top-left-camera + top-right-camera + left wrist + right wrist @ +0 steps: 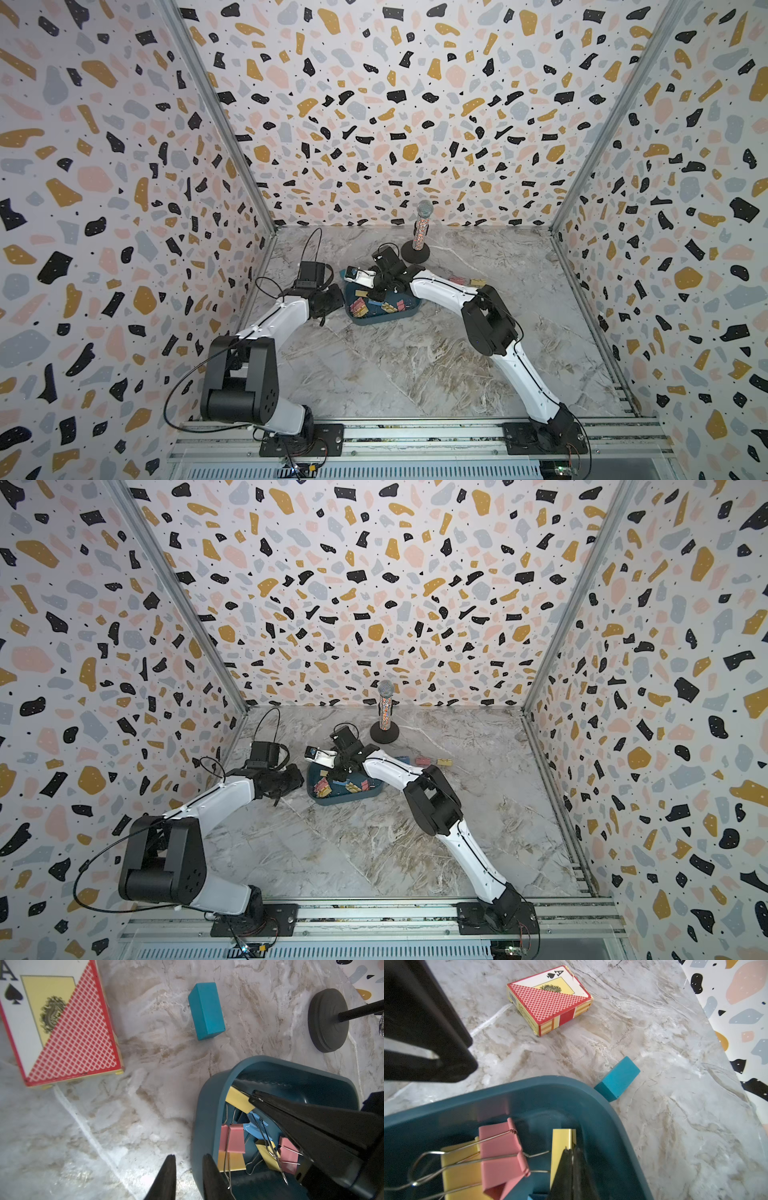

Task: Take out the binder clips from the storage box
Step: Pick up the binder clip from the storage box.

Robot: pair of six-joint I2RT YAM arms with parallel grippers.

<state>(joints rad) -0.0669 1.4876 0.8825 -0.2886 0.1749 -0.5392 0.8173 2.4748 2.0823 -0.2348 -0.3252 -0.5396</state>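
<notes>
Broadly, looking down on a grey marble table [415,374] walled in by speckled panels [104,208]. Stretching the left arm [274,320] and the right arm [440,291] in toward the middle of it.

Holding the left gripper [188,1156] just outside the side wall of the storage box [202,1118], fingers narrowly apart, gripping nothing.

Dipping the right gripper [572,1150] into the same box, jaws pressed fully together, tips touching a yellow clip [561,1140]. Not showing clearly whether pinching that clip or only resting against it.

Finding the storage box sitting mid-table between the two grippers, near and just in front of a microphone [422,230] standing upright on a round black base.

Passing, beyond the box's left side, a red-backed card pack [550,999] lying flat, and a small teal block [617,1079] lying near the box.

Keeping most of the binder clips [234,1140] inside the box, pink, yellow and blue, jumbled and overlapping, wire handles crossing.

Showing more clips [423,761], pink and yellow among them, lying in a row on the table behind the right arm, outside the box.
</notes>
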